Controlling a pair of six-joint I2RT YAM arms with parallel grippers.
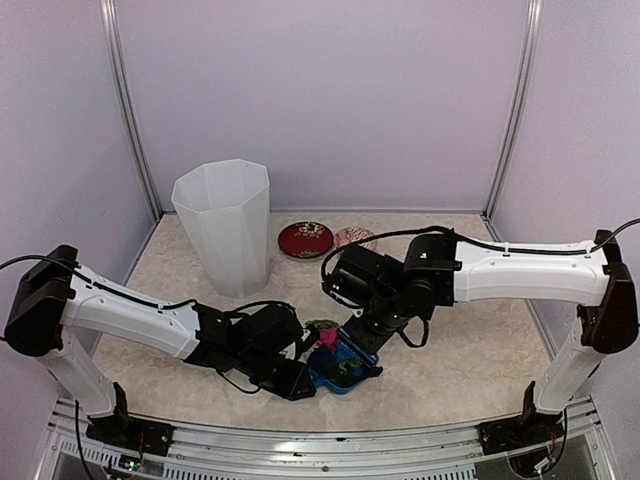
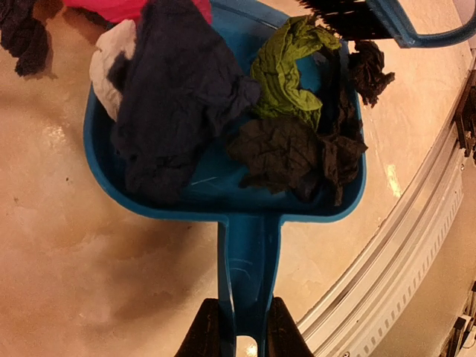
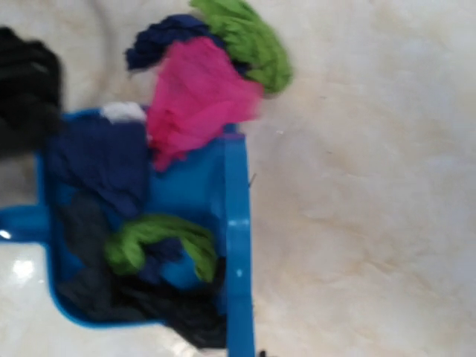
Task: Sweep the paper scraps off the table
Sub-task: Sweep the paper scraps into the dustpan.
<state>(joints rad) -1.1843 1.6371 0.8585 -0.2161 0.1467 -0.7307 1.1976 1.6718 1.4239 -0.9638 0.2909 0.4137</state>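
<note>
I keep the left hand (image 2: 239, 331) clenched on the dustpan (image 2: 208, 190) handle, I judge to hold its lip down on the worktop (image 1: 470, 350). The right hand (image 1: 362, 335) is closed, apparently on the brush (image 2: 416, 30) at the pan's mouth. Most paper scraps (image 2: 178, 82) lie in the pan, just ahead of the left hand. A pink wad (image 3: 197, 97) and a green wad (image 3: 249, 37) sit at the lip.
</note>
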